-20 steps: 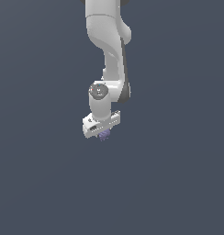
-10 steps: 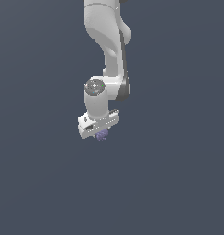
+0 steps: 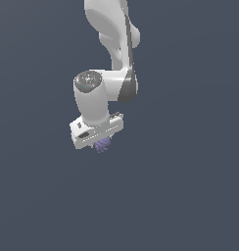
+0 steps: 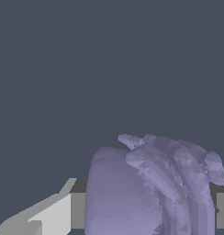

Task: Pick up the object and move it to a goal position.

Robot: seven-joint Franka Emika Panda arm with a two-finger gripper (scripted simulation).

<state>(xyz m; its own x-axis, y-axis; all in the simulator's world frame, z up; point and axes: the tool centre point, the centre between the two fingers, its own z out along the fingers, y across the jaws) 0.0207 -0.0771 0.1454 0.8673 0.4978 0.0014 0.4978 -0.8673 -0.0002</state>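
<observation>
Wrist view first, since it sits closest: the object (image 4: 150,188) fills the lower part of the picture, a lavender lump with a smooth rounded flank and a ridge of spiky lobes. A pale finger (image 4: 49,213) shows beside it, and a strip of grey pad runs behind it on both sides. That fits a grasp: the gripper (image 3: 102,142) appears clamped on the object, though the contact faces themselves are covered by the lump.

From the exterior view, farther off, only a small purple tip (image 3: 102,145) pokes out under the white hand, directly below the wrist. The arm (image 3: 111,54) comes down from the upper edge of the picture.

By my reading the pick is done and the carry is the step in hand. Next comes a steady move to the goal with the grip held firm, since so lumpy a shape could twist between flat pads.

Hard to settle: no counter edge, corner or surface can be made out, only a flat slate-grey field, so height above any support cannot be judged. No goal marker is visible in either view. The arm's base is cut off.
</observation>
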